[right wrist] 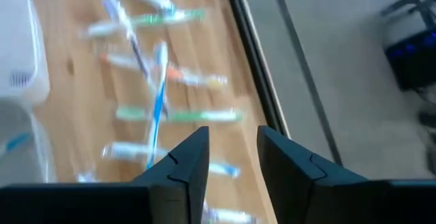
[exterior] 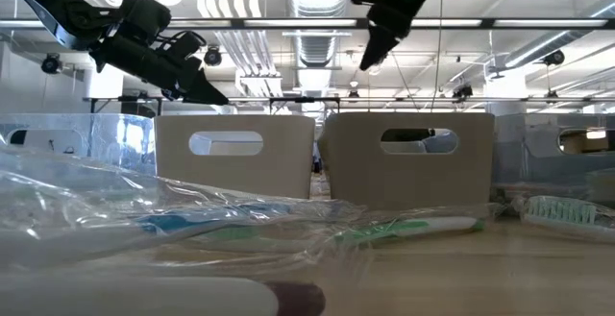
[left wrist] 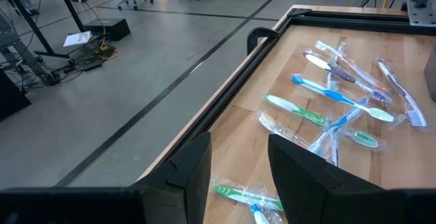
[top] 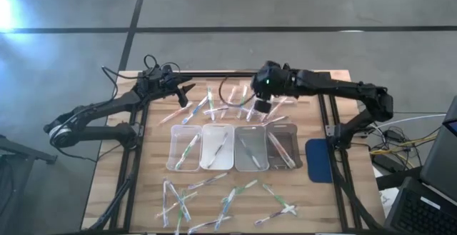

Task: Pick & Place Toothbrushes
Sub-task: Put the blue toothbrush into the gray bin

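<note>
Wrapped toothbrushes lie scattered on the wooden table in two groups, one near the far edge and one near the front edge. Between the groups stand several clear trays in a row, each with toothbrushes inside. My left gripper hangs open above the far left of the table, beside the far group. My right gripper is open too, up in the air over the far group, pointing slantwise down. Nothing is between the fingers of either gripper.
A blue pad lies at the table's right edge. A black frame rail runs along the table's edges. In the low view the tray walls stand behind wrapped toothbrushes in the foreground.
</note>
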Controlling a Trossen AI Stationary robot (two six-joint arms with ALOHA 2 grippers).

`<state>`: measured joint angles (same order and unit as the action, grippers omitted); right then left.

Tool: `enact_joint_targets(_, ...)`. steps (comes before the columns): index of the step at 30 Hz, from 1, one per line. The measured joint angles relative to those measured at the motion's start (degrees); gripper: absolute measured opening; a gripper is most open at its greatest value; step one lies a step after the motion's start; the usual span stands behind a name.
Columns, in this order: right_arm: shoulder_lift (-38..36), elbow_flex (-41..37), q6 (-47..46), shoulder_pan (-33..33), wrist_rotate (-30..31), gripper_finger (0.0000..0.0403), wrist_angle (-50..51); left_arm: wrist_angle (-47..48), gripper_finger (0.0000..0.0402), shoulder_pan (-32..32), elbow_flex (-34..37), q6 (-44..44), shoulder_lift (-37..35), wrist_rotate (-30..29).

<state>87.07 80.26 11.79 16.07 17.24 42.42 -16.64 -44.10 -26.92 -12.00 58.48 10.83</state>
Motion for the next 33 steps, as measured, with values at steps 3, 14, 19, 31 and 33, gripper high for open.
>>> enact_joint_targets(3,0.08,-0.59,0.20,3.47,-6.57,0.0131,-4.17,0.00,0.0152,0.00,0.00,-0.01,0.00,0.02)
enact_joint_targets(14,7.05,-0.77,4.10,7.04,-13.22,0.0161,-5.77,0.02,0.0152,-0.01,0.00,0.00,0.00,0.01)
enact_joint_targets(19,9.22,-0.77,12.81,7.03,-13.40,0.0173,-2.52,0.02,0.0152,-0.04,0.00,-0.01,0.00,0.00)
enact_joint_targets(31,11.42,-0.90,35.78,8.29,-18.58,0.0160,0.77,0.02,0.0152,-0.04,0.00,0.01,0.00,0.02)
enact_joint_targets(33,12.68,-0.94,39.58,8.30,-18.58,0.0153,0.92,0.00,0.0152,-0.02,0.00,-0.01,0.02,0.02)
